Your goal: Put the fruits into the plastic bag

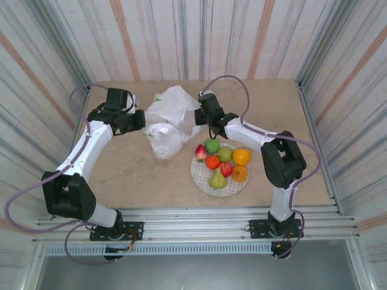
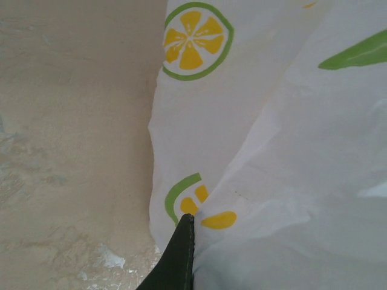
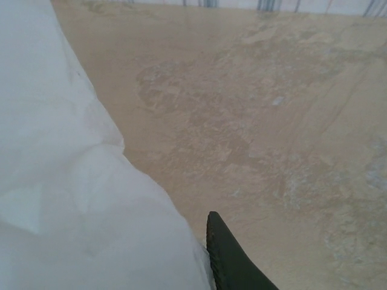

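pincers on the bag, fruit waiting on the plate

left pincer (image 1: 140, 122) is pressed together on the left edge of the bag (image 1: 172, 112). its wrist view shows a dark finger (image 2: 184, 248) with the printed film folded against it. right pincer (image 1: 201, 118) sits at the bag's right edge, one finger (image 3: 233, 260) just beside the white film. i cannot tell whether it is pinching the film or only lying next to it.

above the table (image 1: 139, 175), the bag hangs crumpled over the far half, between the two pincers and just beside the plate (image 1: 202, 182). the fruits are heaped on that plate, among them an orange (image 1: 241, 156), a pear (image 1: 217, 179) and a strawberry (image 1: 200, 152).

the step in hand, as i read it, is opening the bag. to do it well i'd confirm the right side really has a layer, and a different layer from the left. then i'd draw the two apart gently and lift a little, since film this thin could slip or tear.

the bag's long axis runs roughly far to near, its near lobe reaching towards the plate. which way the mouth faces i cannot make out.
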### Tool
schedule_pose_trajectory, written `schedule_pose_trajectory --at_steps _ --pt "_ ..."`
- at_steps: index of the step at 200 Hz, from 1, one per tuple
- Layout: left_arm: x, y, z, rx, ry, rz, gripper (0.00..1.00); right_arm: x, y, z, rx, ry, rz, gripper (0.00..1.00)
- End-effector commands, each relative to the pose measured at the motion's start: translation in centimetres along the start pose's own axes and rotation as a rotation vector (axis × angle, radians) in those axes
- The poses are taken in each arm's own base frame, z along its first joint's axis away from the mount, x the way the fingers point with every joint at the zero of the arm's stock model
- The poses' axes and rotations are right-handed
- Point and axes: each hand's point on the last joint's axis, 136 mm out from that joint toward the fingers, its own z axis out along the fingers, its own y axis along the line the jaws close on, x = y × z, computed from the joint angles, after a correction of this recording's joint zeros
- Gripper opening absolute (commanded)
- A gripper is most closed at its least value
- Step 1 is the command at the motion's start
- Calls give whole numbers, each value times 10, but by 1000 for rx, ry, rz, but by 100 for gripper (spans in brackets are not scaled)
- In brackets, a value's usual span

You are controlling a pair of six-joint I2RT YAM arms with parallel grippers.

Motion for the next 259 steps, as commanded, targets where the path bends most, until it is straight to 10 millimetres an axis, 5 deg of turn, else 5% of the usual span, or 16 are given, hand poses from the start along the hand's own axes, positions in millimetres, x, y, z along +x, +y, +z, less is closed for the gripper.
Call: schedule_pose_trajectory --at_steps 1,69,88,126,150,200,239,259 --pt "-19 -27 -5 128 -38 27 0 3 42 -10 -211 41 60 21" --pt "-37 -48 9 226 -8 26 0 -10 82 -9 -381 59 65 33" --pt "-40 -42 12 195 -17 34 0 -8 84 -13 -404 87 73 46" --pt "-43 -36 12 201 -22 63 0 3 55 -40 -352 142 87 84" --pt "-42 -42 7 246 -25 115 0 13 43 -68 -338 168 68 97" --pt "-22 -38 3 237 32 249 0 37 11 -132 -259 207 42 99" --pt "-13 -48 -8 296 42 327 0 84 -34 -184 -85 339 -7 100" --pt "-10 -47 -10 295 56 362 0 107 -38 -207 -59 400 -19 98"
